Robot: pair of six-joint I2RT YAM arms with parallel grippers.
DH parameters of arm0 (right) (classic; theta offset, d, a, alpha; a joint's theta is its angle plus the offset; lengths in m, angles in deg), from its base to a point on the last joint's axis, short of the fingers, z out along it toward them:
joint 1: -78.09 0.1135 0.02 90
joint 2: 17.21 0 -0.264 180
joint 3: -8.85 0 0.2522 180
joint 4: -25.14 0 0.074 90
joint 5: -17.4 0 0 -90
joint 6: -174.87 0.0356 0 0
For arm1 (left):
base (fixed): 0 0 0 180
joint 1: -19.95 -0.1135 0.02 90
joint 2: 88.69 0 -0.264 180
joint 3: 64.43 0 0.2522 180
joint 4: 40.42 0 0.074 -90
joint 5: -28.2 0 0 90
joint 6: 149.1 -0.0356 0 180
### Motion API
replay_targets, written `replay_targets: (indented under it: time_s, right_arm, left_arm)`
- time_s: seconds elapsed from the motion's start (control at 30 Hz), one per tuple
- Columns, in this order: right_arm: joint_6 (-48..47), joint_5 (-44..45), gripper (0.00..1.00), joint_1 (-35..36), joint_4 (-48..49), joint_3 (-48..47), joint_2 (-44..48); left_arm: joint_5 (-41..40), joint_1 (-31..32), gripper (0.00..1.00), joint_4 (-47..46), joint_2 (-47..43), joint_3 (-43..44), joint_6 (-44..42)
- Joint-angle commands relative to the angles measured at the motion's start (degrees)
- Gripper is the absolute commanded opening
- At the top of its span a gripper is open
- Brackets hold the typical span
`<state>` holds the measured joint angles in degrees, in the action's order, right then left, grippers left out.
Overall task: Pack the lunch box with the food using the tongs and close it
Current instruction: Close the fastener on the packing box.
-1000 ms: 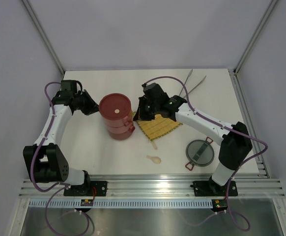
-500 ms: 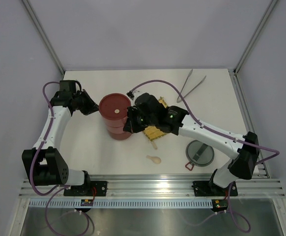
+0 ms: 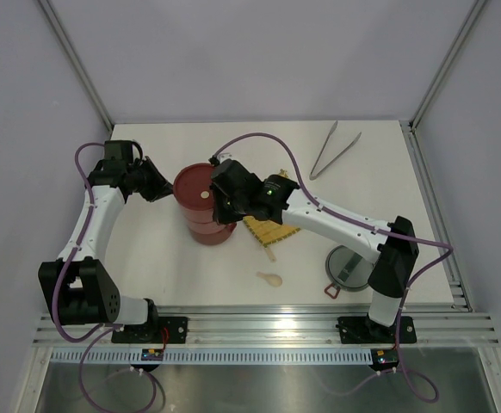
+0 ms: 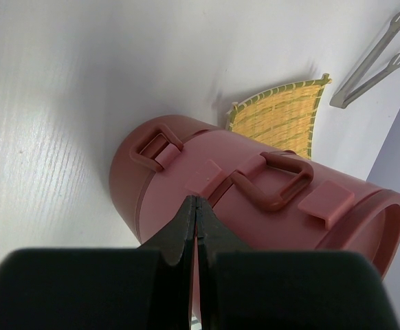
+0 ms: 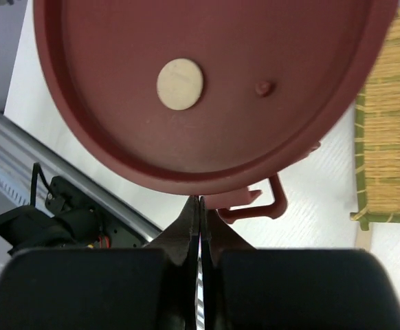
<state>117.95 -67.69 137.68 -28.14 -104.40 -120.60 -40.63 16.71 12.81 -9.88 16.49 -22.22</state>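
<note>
Two pairs of fingers, both clenched empty | your left fingers sit at the side wall of the lunch box | right fingers at its top rim | lunch box stands mid-worktop, just beside the mat | tongs lie well apart, far right

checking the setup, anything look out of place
Nothing is spilled or broken. The grey top lid lies apart from the stacked lunch box, toward the near right, and the tongs lie at the far edge.
</note>
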Motion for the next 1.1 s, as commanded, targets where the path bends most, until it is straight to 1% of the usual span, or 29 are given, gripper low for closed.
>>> replay_targets:
  time_s: [0.0, 0.1, 0.2, 0.23, 0.27, 0.33, 0.5, 0.73, 1.07]
  right_arm:
    - [1.3, 6.7, 0.0, 0.1, -3.5, -2.8, 0.1]
    - [1.4, 7.9, 0.0, 0.1, -3.6, -2.0, 0.8]
    - [-0.1, 4.2, 0.0, 0.3, -1.2, -0.8, 2.3]
    - [-0.7, 1.3, 0.0, 0.3, 1.6, 0.6, 2.8]
    - [-1.7, 0.4, 0.0, 1.0, 2.6, 0.9, 3.4]
    - [-2.8, -1.1, 0.0, 1.9, 2.8, 0.3, 3.0]
    - [-2.8, 0.5, 0.0, 3.1, 0.9, -0.5, 0.2]
    - [-1.1, 9.4, 0.0, 3.0, -3.0, -1.2, -0.2]
    - [0.1, 12.7, 0.0, 3.1, -5.0, -1.1, -0.3]
  left_arm:
    - [-0.2, 0.1, 0.0, -1.1, -1.0, 1.0, -1.2]
    - [-0.2, 0.1, 0.0, -1.1, -0.9, 1.0, -1.2]
    - [-0.1, 0.2, 0.0, -1.2, -0.9, 0.8, -1.0]
    - [-0.1, 0.1, 0.0, -1.4, -0.9, 0.8, -1.0]
    - [0.0, 0.1, 0.0, -1.4, -0.8, 0.9, -0.9]
    - [-0.1, 0.1, 0.0, -1.4, -0.8, 1.0, -0.9]
    - [-0.2, 0.1, 0.0, -1.2, -0.8, 1.2, -1.0]
    - [-0.3, 0.1, 0.0, -1.1, -0.9, 1.1, -1.0]
    - [-0.2, 0.1, 0.0, -1.2, -1.2, 0.8, -0.9]
